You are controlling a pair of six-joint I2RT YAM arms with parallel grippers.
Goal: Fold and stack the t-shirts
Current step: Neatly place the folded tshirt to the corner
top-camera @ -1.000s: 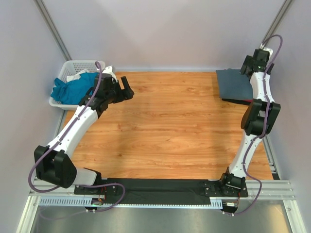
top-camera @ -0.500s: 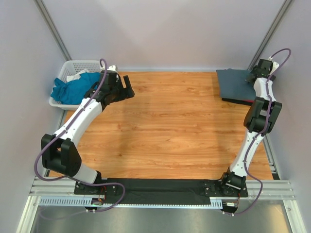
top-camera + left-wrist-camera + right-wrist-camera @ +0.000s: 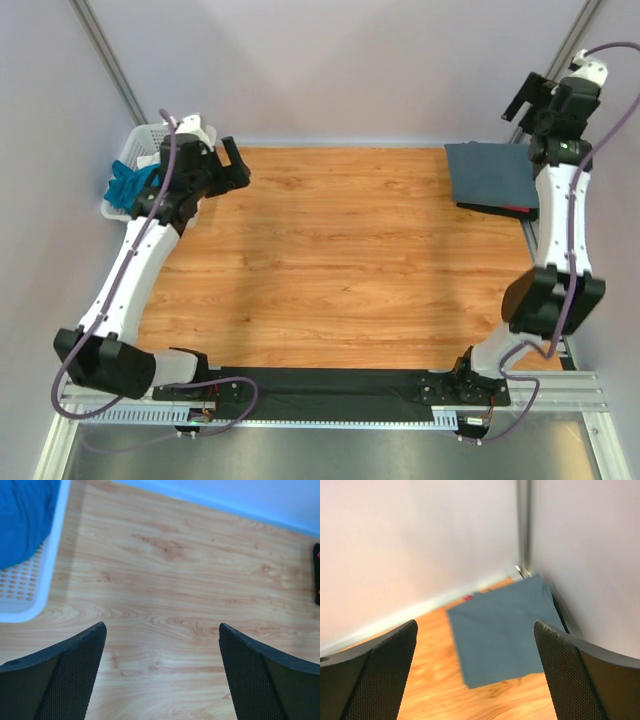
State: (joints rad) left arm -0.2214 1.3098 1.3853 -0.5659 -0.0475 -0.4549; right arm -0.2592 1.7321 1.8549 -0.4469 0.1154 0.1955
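R gripper [image 3: 525, 98] lifts off folded grey shirt [image 3: 490, 172], opposite basket [image 3: 140, 134]; L gripper [image 3: 238, 168] swings to basket. Both wide open, empty. Next prob teal shirt [image 3: 125, 185].

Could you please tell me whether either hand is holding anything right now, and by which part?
Nothing is held: the left hand and the right hand are both open and empty.

Pale walls [image 3: 330, 60], wooden table [image 3: 350, 260]

My fingers [image 3: 65, 680] black with fine mesh; slate-grey tee [image 3: 500, 630]; teal-blue tee [image 3: 25, 515] in white lattice basket [image 3: 22, 587]; orange-brown wood-grain table [image 3: 350, 260].
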